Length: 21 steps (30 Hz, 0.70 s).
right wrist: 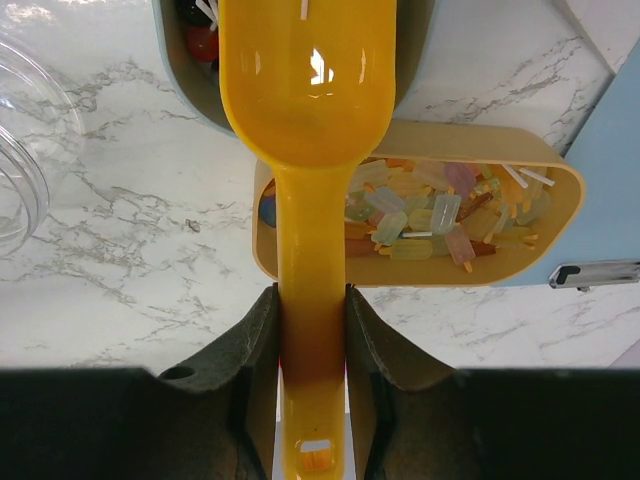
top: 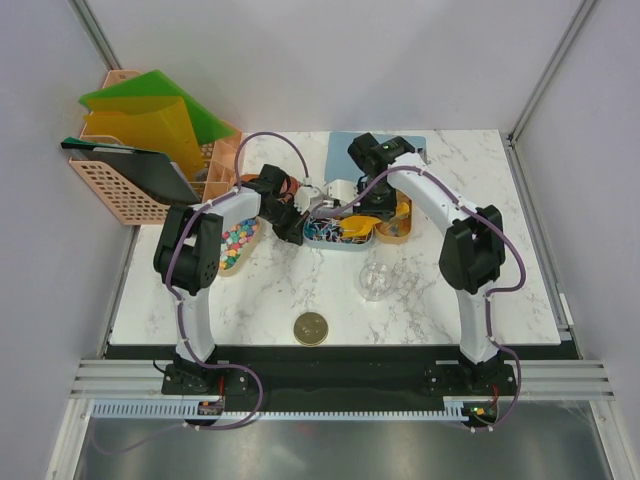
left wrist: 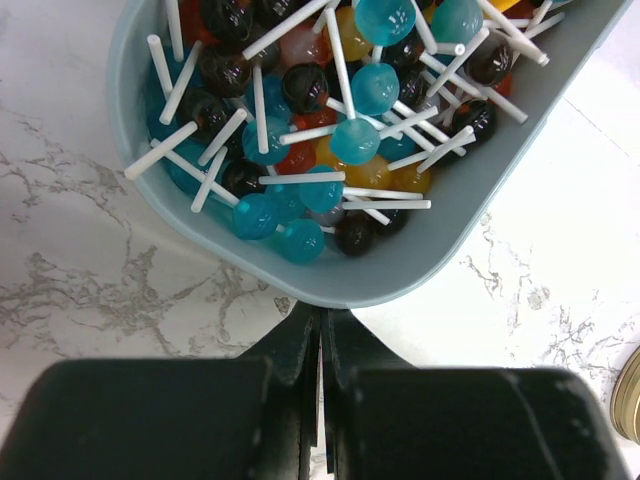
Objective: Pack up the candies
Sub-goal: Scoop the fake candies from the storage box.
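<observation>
The candies lie in three trays. Lollipops (left wrist: 330,140) fill a blue-grey tray (left wrist: 440,250). Pastel ice-pop shaped bits (right wrist: 430,215) lie in a tan tray (right wrist: 560,230). Mixed coloured bits (top: 238,240) sit in a tan tray at the left. My left gripper (left wrist: 322,320) is shut and empty, its tips right at the blue-grey tray's near rim. My right gripper (right wrist: 312,290) is shut on the handle of the orange scoop (right wrist: 310,90). The scoop's bowl hangs over the blue-grey tray's edge (right wrist: 190,70) with a white stick showing inside.
A clear jar (top: 375,282) stands in front of the trays, right of the table's middle. The round gold lid (top: 310,328) lies near the front edge. A pink basket (top: 120,190) with folders is at the back left, a blue clipboard (right wrist: 610,170) behind the trays.
</observation>
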### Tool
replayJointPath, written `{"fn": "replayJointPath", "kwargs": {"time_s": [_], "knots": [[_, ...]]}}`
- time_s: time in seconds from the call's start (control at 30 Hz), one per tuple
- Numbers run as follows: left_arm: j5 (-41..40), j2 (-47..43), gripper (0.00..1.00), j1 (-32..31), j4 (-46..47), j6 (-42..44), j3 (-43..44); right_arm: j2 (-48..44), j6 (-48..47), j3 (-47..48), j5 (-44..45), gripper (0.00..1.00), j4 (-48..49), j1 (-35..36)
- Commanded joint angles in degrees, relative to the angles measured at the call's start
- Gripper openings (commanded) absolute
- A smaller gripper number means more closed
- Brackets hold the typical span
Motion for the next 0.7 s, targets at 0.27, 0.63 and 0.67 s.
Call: {"fn": "replayJointPath", "kwargs": {"time_s": [0.27, 0.63, 0.67], "knots": [[2.3, 0.2, 0.02, -1.3, 1.4, -2.1, 1.8, 0.0, 2.2, -5.2, -2.7, 0.00, 2.9, 0.6], [2.2, 1.0, 0.02, -1.2, 1.2, -1.7, 2.7, -2.8, 4.5, -13.4, -5.1, 0.00, 10.3, 0.0], [2.3, 1.0, 0.02, -1.2, 1.1, -1.7, 2.8, -2.6, 4.7, -13.0, -5.0, 0.00, 10.3, -0.1]]}}
